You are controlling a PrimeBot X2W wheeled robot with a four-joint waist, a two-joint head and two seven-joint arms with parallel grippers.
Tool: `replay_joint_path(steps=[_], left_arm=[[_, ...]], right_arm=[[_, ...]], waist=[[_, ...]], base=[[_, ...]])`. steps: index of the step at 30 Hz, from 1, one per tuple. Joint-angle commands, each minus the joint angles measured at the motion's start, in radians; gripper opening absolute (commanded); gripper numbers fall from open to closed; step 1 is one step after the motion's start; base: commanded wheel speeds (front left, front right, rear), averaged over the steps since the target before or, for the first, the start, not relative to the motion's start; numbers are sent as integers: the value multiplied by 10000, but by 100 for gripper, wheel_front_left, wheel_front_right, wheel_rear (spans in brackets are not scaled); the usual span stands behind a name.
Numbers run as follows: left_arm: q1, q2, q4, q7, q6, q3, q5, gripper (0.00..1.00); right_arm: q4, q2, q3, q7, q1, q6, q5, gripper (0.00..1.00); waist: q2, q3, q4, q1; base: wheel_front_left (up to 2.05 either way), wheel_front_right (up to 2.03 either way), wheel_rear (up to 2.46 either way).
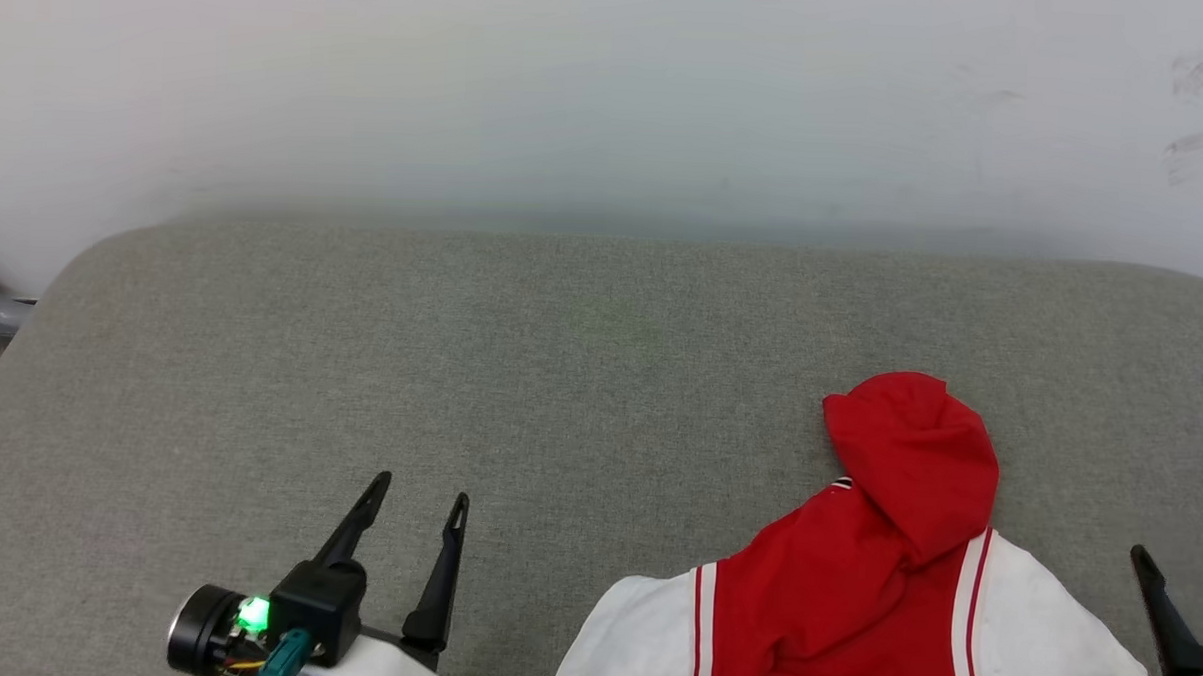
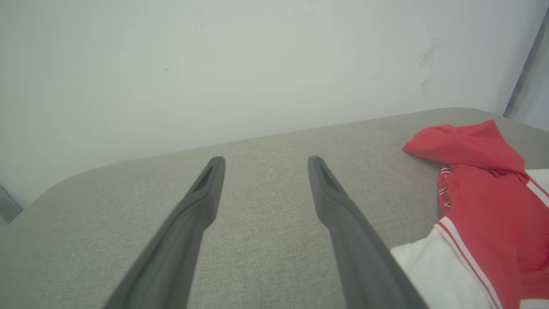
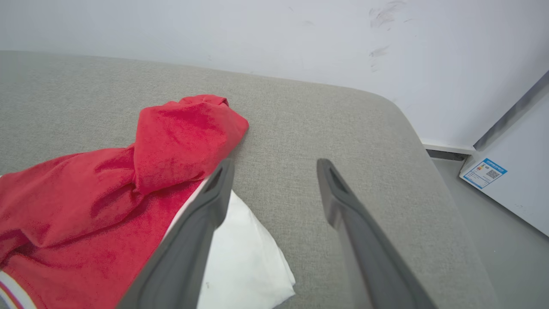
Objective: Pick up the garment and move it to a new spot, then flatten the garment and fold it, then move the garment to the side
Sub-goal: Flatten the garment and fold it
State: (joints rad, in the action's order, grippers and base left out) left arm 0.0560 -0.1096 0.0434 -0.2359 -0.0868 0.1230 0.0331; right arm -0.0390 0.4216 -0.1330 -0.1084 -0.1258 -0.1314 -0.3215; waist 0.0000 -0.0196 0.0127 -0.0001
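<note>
Head view: we see the garment (image 1: 853,587) bunched at the near right of the grey worktop (image 1: 560,377). The left hand (image 1: 423,489) is spread and well apart from it, the right hand (image 1: 1182,548) just beside it. Left wrist view: striped trim (image 2: 444,191) is clearer. Right wrist view: fingers spread, empty, one over the white sleeve (image 3: 244,253); adds a labelled cabinet (image 3: 514,180).

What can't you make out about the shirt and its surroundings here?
Garment hem: cut off by the head view's bottom edge.
Any print on it: hidden in all views, because the cloth lies bunched and folded over itself.
Right gripper: cropped at the head view's lower right corner; one of its jaws barely shows.
Blue-edged label: too small to read in the right wrist view.
</note>
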Motion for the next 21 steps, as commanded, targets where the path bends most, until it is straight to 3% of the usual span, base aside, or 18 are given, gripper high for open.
replay_joint_path(steps=[1,7,13,21], left_arm=[[-263,-154,41,407,-185,282,159,100],[-842,-888,-312,2596,-407,1749,927,100],[-1391,-2048,-747,4909,-424,3674,2133,100],[-1901,-2975,-758,6828,-426,5104,3280,100]], right_arm=[[310,-334,-78,-95,-202,15,217,100],[877,-1020,-152,-395,-495,15,695,100],[1029,-1289,-113,-413,-453,13,887,100],[1072,-1373,35,-193,-55,13,1017,100]], waist=[[0,11,-5,1],[0,87,26,1],[0,315,-51,1],[0,839,-322,1]], base=[[0,0,0],[0,0,0],[0,0,0],[0,0,0]])
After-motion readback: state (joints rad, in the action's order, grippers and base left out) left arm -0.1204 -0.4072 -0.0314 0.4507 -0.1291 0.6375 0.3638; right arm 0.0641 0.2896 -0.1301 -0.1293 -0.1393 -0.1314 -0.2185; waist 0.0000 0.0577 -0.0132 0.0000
